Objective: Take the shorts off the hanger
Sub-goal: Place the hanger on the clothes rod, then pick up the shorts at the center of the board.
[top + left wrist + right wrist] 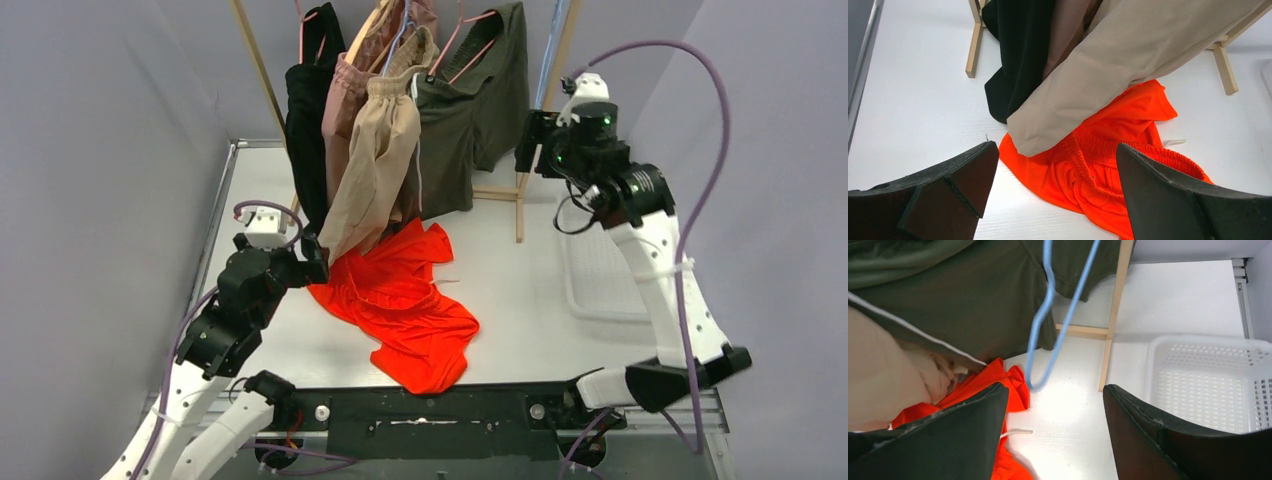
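Observation:
The bright orange shorts (405, 300) lie crumpled on the white table under the rack; they also show in the left wrist view (1113, 150) and the right wrist view (1010, 380). The beige shorts (375, 170), dusty pink shorts (345, 110) and olive green shorts (475, 110) hang on hangers from the rack. My left gripper (318, 262) is open and empty, raised well above the table, beside the beige hem (1128, 55). My right gripper (528, 140) is open and empty, raised beside the olive shorts (963, 300). A bare blue hanger (1049, 280) dangles in front of it.
A black garment (308, 130) hangs at the rack's left end. The wooden rack's legs (520, 190) stand on the table behind the orange shorts. A white slotted basket (605, 275) sits at the right, also in the right wrist view (1208, 380).

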You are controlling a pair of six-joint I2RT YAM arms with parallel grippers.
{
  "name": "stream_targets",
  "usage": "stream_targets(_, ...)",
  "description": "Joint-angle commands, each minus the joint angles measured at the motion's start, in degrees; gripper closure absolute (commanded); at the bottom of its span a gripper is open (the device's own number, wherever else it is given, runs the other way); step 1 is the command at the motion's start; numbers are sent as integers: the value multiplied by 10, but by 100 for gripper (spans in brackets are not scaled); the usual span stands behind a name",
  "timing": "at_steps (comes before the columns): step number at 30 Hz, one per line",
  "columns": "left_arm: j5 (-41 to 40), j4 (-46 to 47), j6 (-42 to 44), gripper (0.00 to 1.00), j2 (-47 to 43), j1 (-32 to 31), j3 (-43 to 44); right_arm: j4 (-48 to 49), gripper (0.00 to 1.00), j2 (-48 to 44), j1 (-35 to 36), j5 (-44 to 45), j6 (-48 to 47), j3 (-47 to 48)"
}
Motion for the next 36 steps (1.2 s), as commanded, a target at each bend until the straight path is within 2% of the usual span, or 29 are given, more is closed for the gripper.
stream_targets(1,6,31,50,11,-39,2,-8,74,29,-105,-1,-8,42,-71)
stream_targets(8,-9,31,82,11,-97,1,-25,128,26,-232,3,-63,126,-253)
stream_targets(11,-8,25,104,11,-117,0,-40,221,27,-283,44,-115,169,-389)
stream_targets(14,-42,23,105,11,-130,-7,-58,299,27,-304,165,10,196,-501)
stream_targets(16,-62,26,90,11,-138,-8,-68,318,26,-282,253,112,189,-520)
stream_targets(20,-102,22,58,11,-144,-9,-69,405,21,-198,431,295,75,-545)
stream_targets(21,-114,21,52,11,-145,-9,-70,435,20,-174,446,314,46,-552)
stream_targets(24,-137,21,28,11,-152,-9,-70,480,13,-84,445,227,-1,-524)
stream_targets(27,-133,49,9,11,-152,-9,-87,434,9,12,424,147,2,-447)
stream_targets(29,-129,79,5,11,-146,-9,-104,452,7,50,397,74,10,-432)
stream_targets(31,-122,101,-3,11,-139,-8,-119,473,1,75,377,12,14,-431)
stream_targets(36,-109,119,1,12,-141,-9,-142,418,1,140,385,-14,4,-386)
